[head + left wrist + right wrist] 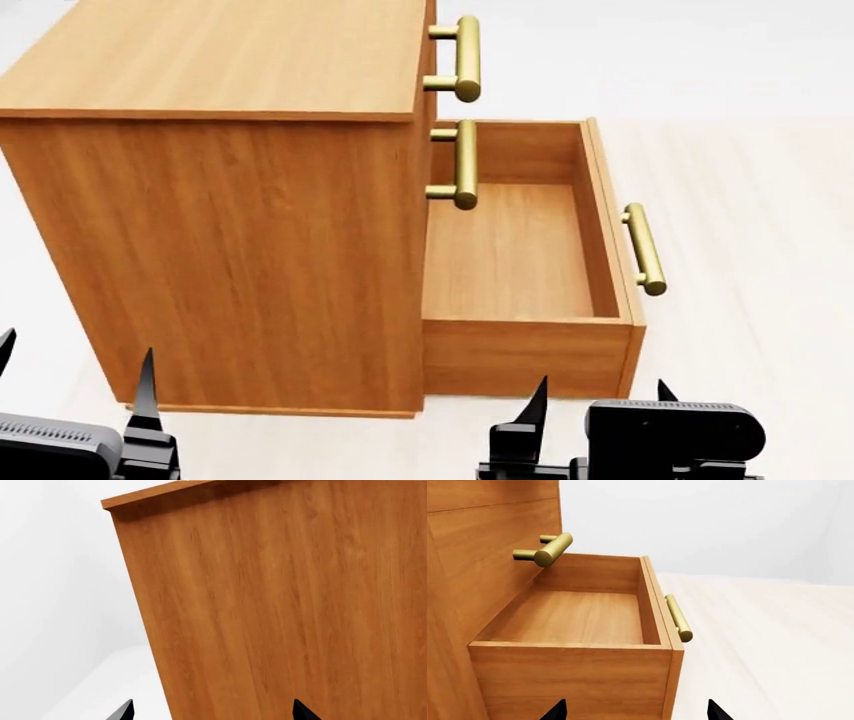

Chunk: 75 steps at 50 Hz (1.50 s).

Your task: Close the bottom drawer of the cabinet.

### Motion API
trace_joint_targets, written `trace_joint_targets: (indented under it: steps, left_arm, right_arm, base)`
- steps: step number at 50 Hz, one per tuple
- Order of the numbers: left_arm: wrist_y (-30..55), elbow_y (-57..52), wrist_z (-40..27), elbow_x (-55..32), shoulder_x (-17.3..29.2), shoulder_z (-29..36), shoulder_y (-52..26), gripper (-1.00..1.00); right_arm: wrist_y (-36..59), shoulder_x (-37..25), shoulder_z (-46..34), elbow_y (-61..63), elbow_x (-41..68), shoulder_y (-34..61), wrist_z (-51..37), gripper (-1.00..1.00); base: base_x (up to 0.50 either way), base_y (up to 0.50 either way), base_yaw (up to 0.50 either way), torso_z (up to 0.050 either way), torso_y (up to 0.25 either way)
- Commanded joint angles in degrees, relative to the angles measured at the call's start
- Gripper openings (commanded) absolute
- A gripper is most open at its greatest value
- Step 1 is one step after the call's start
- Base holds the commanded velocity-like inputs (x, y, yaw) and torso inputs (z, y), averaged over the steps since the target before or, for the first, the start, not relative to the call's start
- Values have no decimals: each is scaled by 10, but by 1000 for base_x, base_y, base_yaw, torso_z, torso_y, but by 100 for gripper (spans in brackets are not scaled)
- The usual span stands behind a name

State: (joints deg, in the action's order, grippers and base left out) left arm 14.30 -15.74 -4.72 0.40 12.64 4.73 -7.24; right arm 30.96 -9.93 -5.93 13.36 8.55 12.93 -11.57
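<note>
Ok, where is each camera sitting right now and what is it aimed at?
Head view: high, looking down on the cabinet side and the pulled-out bottom drawer; left gripper and right gripper tips at the lower edge.
Left wrist view: close to the cabinet's plain side panel; two black fingertips show.
Right wrist view: low beside the drawer, facing its side wall and handle; fingertips show.
Head and right wrist share drawer and handle.

An open, shallow orange-brown wooden bottom drawer (570, 617) juts from the tall wood-grain cabinet (467, 555). Its brass bar handle (678, 617) sits at three o'clock. Black gripper fingertips (555, 711) spread apart at six o'clock.
</note>
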Motion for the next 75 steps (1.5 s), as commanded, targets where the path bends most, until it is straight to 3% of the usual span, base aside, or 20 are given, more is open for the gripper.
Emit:
trace_joint_targets:
  steps: [1,12,18,25,31,36,51,62,69,75]
  left_arm:
    - [-1,1,-3,-4,2,1,1,100]
    - [1,-2,-6,-8,4,4,2,100]
    - [0,-1,-8,-9,6,6,3,100]
    - [-1,-3,-10,-13,8,6,6,100]
    - [-5,-3,-11,-16,9,7,10,100]
    - [-5,-5,-12,-19,11,7,11,100]
    - [-12,9,-16,-19,15,13,8,100]
    - [-17,12,-18,-21,18,15,12,100]
    - [-17,8,-20,-25,21,15,15,100]
    - [-18,4,-21,-26,22,16,18,100]
  right_arm:
    - [-4,-3,-5,-6,1,1,-4,100]
    - [-5,-4,-6,-1,-5,0,-20,100]
    - [86,-4,3,74,-6,16,-51,100]
    - [280,-48,7,254,14,96,-50,100]
    - [324,-96,11,263,15,162,-30,100]
    - [275,-119,44,178,24,175,2,100]
    - [-75,-158,89,-210,-8,146,68,100]
    - [-275,-134,73,-524,-19,208,109,100]
    - [-485,-107,50,-856,-35,303,168,100]
    - [-521,-87,65,-883,-38,281,179,100]
  base:
    - [500,0,0,0,0]
    - [464,0,0,0,1]
    - [0,0,0,0,0]
    - [0,0,0,0,0]
    - [0,0,0,0,0]
    - [0,0,0,0,0]
    - [0,0,0,0,0]
    - [0,0,0,0,0]
    - [0,0,0,0,0]
    - [0,0,0,0,0]
